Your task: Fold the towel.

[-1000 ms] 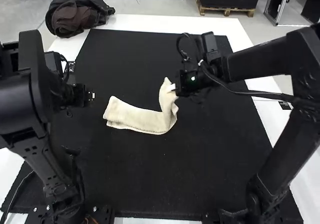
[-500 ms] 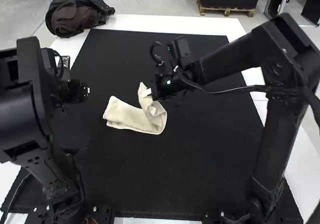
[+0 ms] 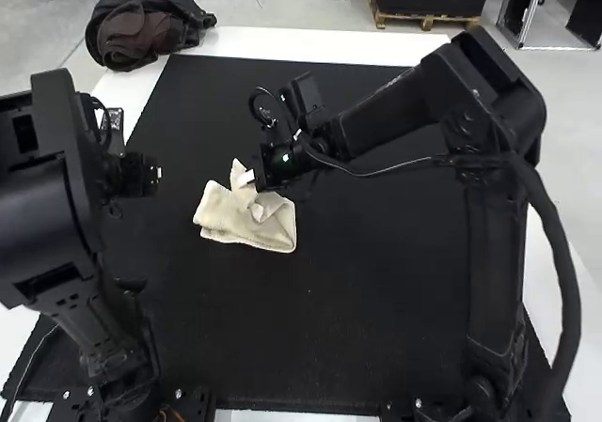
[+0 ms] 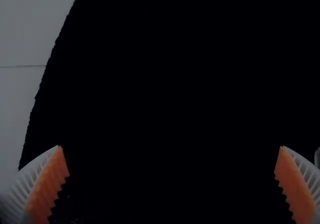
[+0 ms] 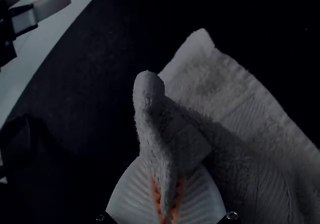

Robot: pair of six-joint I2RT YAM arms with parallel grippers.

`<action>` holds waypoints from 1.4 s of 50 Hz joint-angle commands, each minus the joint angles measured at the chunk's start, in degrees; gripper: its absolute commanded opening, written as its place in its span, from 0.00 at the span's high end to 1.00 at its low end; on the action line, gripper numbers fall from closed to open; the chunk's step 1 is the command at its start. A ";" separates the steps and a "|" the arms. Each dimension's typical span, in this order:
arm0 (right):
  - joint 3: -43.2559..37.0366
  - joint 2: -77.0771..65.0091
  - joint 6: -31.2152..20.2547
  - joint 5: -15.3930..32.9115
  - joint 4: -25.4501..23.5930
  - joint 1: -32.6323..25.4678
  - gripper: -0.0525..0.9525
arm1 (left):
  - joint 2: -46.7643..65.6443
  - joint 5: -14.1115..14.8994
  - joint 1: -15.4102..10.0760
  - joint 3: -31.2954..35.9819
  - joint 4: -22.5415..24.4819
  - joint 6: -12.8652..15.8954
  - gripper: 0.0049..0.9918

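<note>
On the black mat (image 3: 310,328), the cream towel (image 3: 221,217) is lying between the centre and nine o'clock, counting twelve as the far side; its lower part is resting in layers on the mat, with the near edges showing one over another at about seven o'clock of the towel; its raised end is standing up in a pointed peak at about twelve o'clock, and a loose flap is turning over at about one o'clock.

The right hand (image 3: 246,178) is closing tightly around that raised part; in the right wrist view its white ribbed fingers (image 5: 134,194) are pinching a narrow upright ridge of cloth between orange pads (image 5: 156,196), while the rest of the towel is spreading out beside and beneath the ridge, one corner pointing away from the fingers.

The left hand (image 3: 152,175) is hovering at about ten o'clock from the towel, well apart from it; in the left wrist view its two fingers are standing wide, with dark mat showing between them.

The white worktop (image 3: 282,42) is showing around the mat, along twelve o'clock and down both sides; the right arm (image 3: 395,121) is extending over the mat at about two o'clock; the left arm (image 3: 47,196) is standing at about nine o'clock.
</note>
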 commanded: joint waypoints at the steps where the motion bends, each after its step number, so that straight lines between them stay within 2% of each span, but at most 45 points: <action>1: 3.24 1.46 0.70 0.32 0.68 0.85 0.97 | -1.05 1.29 1.08 -0.27 0.30 1.86 0.02; 11: 7.46 4.72 0.88 0.32 0.68 1.91 0.97 | -0.97 1.38 2.22 -0.45 0.30 2.92 0.02; 32: 13.26 9.29 1.84 -0.39 0.68 3.84 0.96 | -1.05 1.56 2.22 -0.45 0.12 3.53 0.02; 33: 13.43 9.29 2.46 -0.65 0.77 3.84 0.93 | -0.97 1.56 2.22 -0.36 0.03 3.62 0.02; 38: 14.13 9.37 2.90 -1.00 1.12 3.84 0.64 | -1.05 1.65 2.22 -0.36 -0.05 3.62 0.02; 48: 15.54 9.11 3.07 -2.41 1.03 3.75 0.20 | -0.97 1.65 2.22 -0.36 -0.23 3.53 0.02; 51: 15.80 8.93 3.07 -2.41 0.94 3.66 0.13 | -1.05 1.65 2.22 -0.36 -0.58 3.62 0.02; 53: 15.98 8.67 2.90 -2.41 0.94 3.49 0.12 | -1.05 1.65 2.13 -0.45 -0.76 3.62 0.02; 61: 15.80 6.65 2.63 -2.32 0.85 1.55 0.15 | -1.05 1.65 2.22 -1.24 -0.40 3.62 0.02; 62: 15.63 6.30 2.54 -2.50 0.77 1.11 0.20 | -1.05 1.65 2.22 -1.33 -0.40 3.62 0.02; 65: 14.66 5.15 2.28 -3.46 -0.11 -0.12 0.53 | -1.14 1.65 2.22 -1.41 -0.32 3.62 0.02; 68: 12.55 2.69 1.75 -3.29 -0.02 -1.43 0.96 | -1.14 1.65 2.22 -1.41 -0.40 3.62 0.02; 70: 11.15 1.64 1.75 -2.94 0.33 -2.23 0.97 | -1.14 1.65 2.13 -1.41 -0.40 3.53 0.02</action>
